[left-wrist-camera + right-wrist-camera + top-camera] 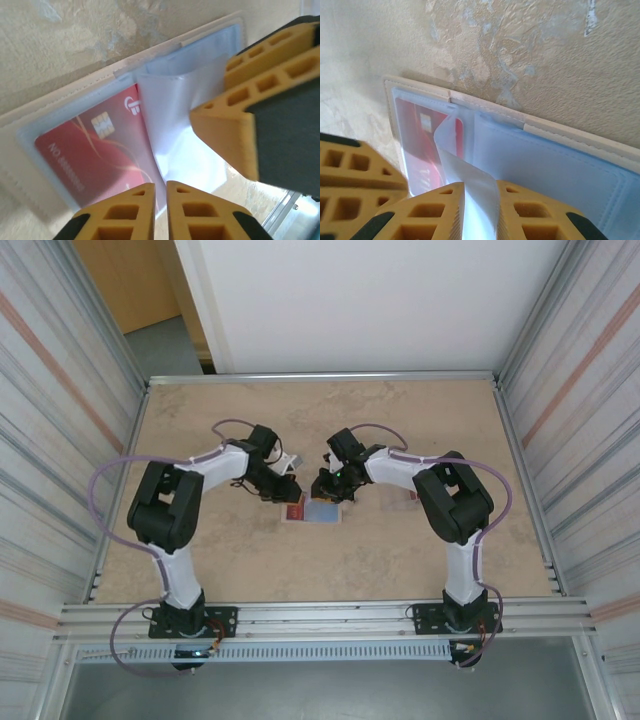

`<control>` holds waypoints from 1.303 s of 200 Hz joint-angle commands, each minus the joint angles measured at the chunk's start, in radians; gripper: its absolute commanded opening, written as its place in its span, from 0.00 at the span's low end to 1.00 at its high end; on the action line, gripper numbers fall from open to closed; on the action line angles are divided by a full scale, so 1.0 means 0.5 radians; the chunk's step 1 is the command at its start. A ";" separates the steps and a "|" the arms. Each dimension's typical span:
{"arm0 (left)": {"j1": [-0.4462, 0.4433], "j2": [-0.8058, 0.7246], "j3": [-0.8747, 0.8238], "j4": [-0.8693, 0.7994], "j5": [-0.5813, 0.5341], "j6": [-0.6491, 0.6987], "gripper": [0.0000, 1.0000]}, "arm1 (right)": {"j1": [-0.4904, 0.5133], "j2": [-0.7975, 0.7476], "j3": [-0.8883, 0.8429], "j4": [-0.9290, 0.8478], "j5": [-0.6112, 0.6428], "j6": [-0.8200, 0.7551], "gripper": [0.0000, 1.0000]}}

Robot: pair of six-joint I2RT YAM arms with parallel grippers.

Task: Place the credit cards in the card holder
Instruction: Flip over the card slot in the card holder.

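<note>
Credit card (90,155): glossy red, gold chip, pale swirls and lettering. It lies in a pocket of the card holder (322,512), which is spread open about mid-table (400,560). Holder has a beige stitched rim and bluish clear pockets. One clear leaf (465,170) curls upward, pinched in the right hand (479,195). Left hand (160,187) is at the card's edge, fingers a slit apart; grip unclear. Fingers hide the card's corner.

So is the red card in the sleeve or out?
In, it seems: the red card lies behind the card holder's clear film.
</note>
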 commanded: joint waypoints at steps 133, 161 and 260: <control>0.357 -0.825 -0.305 0.175 -0.452 0.401 0.71 | 0.153 0.134 0.306 0.010 -0.148 0.052 0.27; 0.442 -0.865 -0.361 0.228 -0.407 0.384 0.73 | 0.171 0.233 0.390 -0.011 -0.169 0.043 0.27; 0.453 -0.855 -0.326 0.200 -0.345 0.440 0.75 | 0.158 0.290 0.420 -0.069 -0.159 -0.003 0.27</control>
